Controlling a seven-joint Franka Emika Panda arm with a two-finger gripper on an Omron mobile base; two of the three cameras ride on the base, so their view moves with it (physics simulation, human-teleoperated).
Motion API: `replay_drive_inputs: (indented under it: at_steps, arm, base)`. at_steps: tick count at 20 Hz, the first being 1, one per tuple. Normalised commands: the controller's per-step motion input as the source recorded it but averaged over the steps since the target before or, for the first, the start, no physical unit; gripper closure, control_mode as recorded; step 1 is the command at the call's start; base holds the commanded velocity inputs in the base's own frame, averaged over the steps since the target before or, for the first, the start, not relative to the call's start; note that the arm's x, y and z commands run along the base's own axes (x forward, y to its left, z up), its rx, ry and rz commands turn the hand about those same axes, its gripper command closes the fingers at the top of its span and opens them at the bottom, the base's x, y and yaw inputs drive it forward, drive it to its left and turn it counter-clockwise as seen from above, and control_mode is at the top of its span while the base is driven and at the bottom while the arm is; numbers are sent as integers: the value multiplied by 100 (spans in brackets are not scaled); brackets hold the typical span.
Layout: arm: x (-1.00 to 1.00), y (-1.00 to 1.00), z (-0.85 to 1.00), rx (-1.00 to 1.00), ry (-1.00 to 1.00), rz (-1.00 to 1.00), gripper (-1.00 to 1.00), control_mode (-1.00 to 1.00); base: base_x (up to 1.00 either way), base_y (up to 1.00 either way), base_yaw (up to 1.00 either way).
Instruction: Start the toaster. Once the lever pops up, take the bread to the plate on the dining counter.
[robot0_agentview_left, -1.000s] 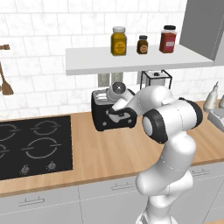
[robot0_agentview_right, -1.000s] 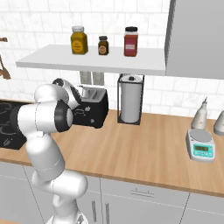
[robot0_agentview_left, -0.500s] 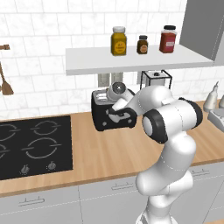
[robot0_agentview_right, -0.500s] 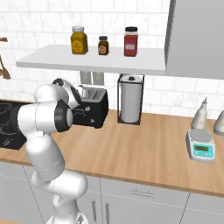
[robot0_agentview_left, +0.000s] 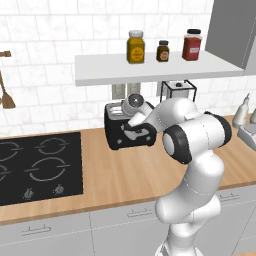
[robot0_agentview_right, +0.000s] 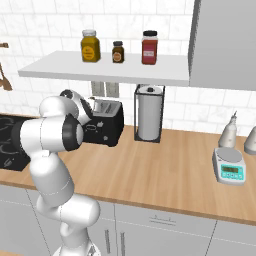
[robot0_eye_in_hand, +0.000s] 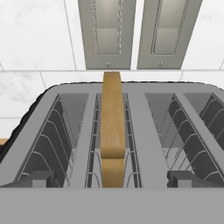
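Note:
The black toaster (robot0_agentview_left: 116, 136) stands on the wood worktop against the tiled wall, also seen from the other side (robot0_agentview_right: 111, 125). In the hand view its silver top (robot0_eye_in_hand: 140, 127) shows from close above. The tan bread (robot0_eye_in_hand: 113, 122) stands edge-on in the second slot from the left. My gripper (robot0_eye_in_hand: 113, 179) hovers open just above the toaster's near edge, one fingertip (robot0_eye_in_hand: 35, 179) on each side of the bread and touching nothing. From the base, the gripper (robot0_agentview_left: 138, 130) sits over the toaster's front top. The plate and the dining counter are out of view.
A black hob (robot0_agentview_left: 35, 165) lies left of the toaster. A paper towel holder (robot0_agentview_right: 148, 117) stands to its right, and a scale (robot0_agentview_right: 230, 170) with bottles farther right. A shelf (robot0_agentview_left: 150, 67) with three jars hangs low above the toaster. Two wall sockets (robot0_eye_in_hand: 107, 33) sit behind it.

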Motion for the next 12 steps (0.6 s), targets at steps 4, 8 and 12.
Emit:
replay_drive_inputs:
  at_steps: [4,8,12]
  arm:
    - [0,0,0,0,0,0,-100,-100]
    - [0,0,0,0,0,0,-100,-100]
    - [0,0,0,0,0,0,-100,-100]
  base:
    - [0,0,0]
    - [0,0,0]
    - [0,0,0]
